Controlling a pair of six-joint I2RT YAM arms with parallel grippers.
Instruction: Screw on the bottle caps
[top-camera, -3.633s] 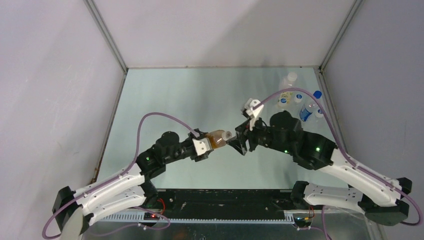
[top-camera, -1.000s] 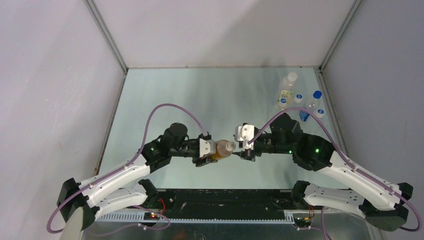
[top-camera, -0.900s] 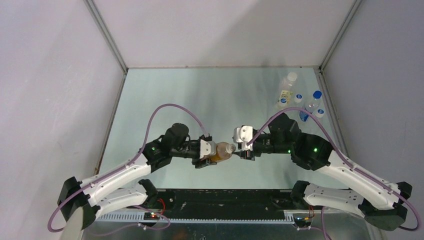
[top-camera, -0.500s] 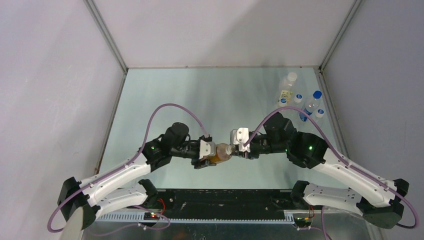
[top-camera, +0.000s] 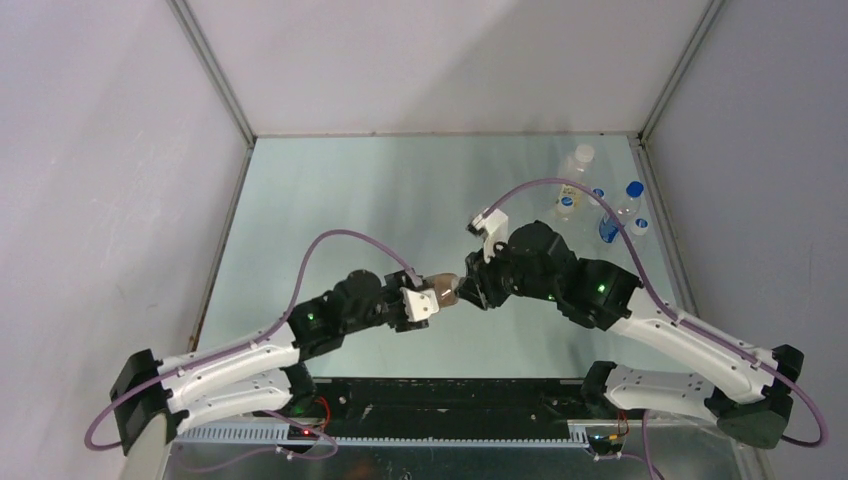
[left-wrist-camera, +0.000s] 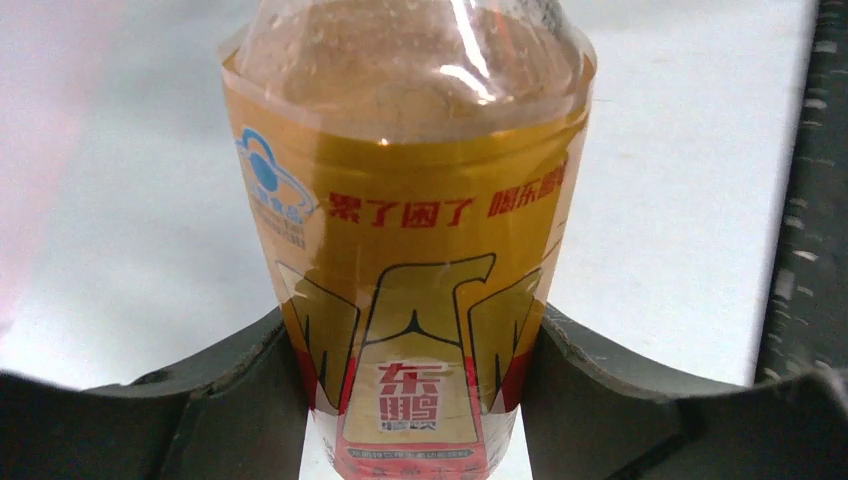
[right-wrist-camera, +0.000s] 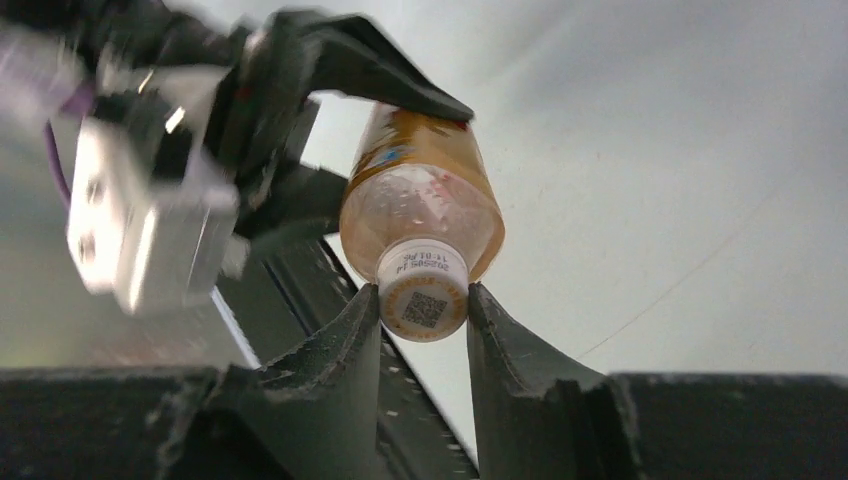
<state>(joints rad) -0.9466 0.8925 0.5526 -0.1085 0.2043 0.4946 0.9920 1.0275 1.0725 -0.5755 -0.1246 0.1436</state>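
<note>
The amber-filled bottle (top-camera: 438, 290) with a red-orange label (left-wrist-camera: 410, 330) is held on its side above the table by my left gripper (top-camera: 425, 297), which is shut on its lower body (left-wrist-camera: 412, 395). Its white cap (right-wrist-camera: 424, 292) sits on the neck, top facing the right wrist camera. My right gripper (top-camera: 462, 289) is shut on that cap, a finger (right-wrist-camera: 352, 345) on each side (right-wrist-camera: 423, 305). Two clear bottles with blue caps (top-camera: 633, 189) stand at the back right.
A yellow-labelled clear bottle with a white cap (top-camera: 576, 165) and a blue-labelled bottle (top-camera: 607, 228) stand with the others by the right wall (top-camera: 700, 200). The purple cables (top-camera: 330, 240) arch over both arms. The black rail (top-camera: 450, 400) runs along the near edge.
My right wrist has rolled, its camera block swinging up and back, while the fingers have closed on the cap. The left arm has shifted slightly lower with the bottle.
</note>
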